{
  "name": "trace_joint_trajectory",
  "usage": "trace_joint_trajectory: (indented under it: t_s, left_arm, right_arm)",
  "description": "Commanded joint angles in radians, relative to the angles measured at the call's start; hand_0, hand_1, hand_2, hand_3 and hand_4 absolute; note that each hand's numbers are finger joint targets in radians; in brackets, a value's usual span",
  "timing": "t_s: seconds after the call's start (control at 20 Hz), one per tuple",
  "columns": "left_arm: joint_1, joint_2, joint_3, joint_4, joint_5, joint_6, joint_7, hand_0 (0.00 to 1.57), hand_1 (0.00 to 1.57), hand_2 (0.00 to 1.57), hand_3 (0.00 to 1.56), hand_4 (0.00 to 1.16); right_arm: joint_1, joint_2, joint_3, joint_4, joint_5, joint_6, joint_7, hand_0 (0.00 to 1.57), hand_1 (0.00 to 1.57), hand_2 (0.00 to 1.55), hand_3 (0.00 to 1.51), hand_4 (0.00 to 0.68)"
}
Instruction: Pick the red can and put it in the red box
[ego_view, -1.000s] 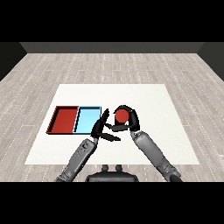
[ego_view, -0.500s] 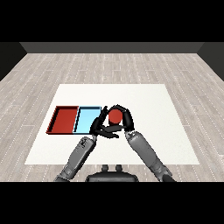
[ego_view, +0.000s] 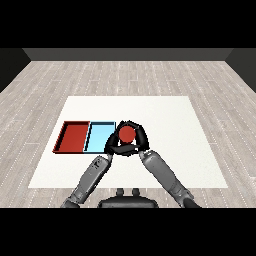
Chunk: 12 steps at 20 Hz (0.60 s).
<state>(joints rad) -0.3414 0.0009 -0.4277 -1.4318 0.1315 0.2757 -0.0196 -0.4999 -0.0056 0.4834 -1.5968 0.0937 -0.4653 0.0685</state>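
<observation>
The red can (ego_view: 127, 133) is held just right of the light blue tray (ego_view: 98, 137), its round top facing me. My right hand (ego_view: 139, 138) curls round it, with fingers arching over the can's top and sides. My left hand (ego_view: 114, 147) sits directly below and left of the can, largely overlapped by the right hand, and its fingers cannot be made out. The red tray (ego_view: 74, 136) lies left of the blue one and holds nothing.
The two trays sit side by side on the left half of the white table (ego_view: 170, 125). Both forearms come in from the bottom and meet near the table's middle.
My right hand has carried the red can leftward, from right of the trays to the blue tray's right edge. It now overlaps the left hand.
</observation>
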Motion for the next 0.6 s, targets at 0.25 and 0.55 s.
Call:
trace_joint_trajectory:
  t_s: [0.25,0.55]
  left_arm:
    - [0.007,-0.001,0.032,-0.032,-0.029,0.18,0.086,1.57,1.57,1.51,1.36,0.73]
    - [0.014,-0.001,0.041,-0.005,0.0,0.18,0.049,1.57,1.57,1.5,1.36,0.75]
  right_arm:
    - [0.054,0.005,0.13,0.0,0.009,-0.09,-0.039,1.48,1.48,1.44,1.38,0.543]
    - [-0.014,0.006,0.143,0.043,-0.041,-0.125,-0.048,1.51,1.51,1.45,1.38,0.522]
